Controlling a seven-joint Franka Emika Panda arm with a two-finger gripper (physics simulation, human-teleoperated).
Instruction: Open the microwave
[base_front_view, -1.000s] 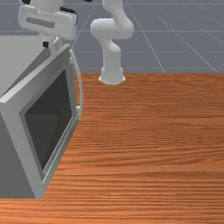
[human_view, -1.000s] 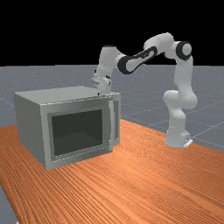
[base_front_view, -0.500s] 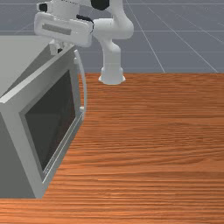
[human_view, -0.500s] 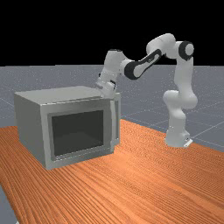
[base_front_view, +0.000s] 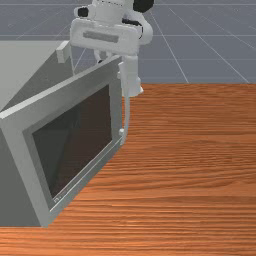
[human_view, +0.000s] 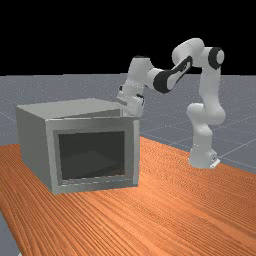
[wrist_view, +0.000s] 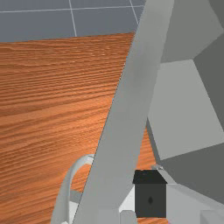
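Microwave: upright on the worktop
Door: at the microwave's front — it is partly open
Handle: on the microwave door's outer face
Hand: at the microwave door's upper free corner — wide or narrow, I cannot tell

The table is orange-brown wood with dark grain running in streaks. A pale sheen lies on it near the front view's bottom edge, and a brighter orange glow near the far view's middle. Past its edge spreads a blue-grey floor, crossed by thin pale grid lines. In the far view the floor runs back to a level horizon, with flat black above; a bit of floor also fills the lower left corner.
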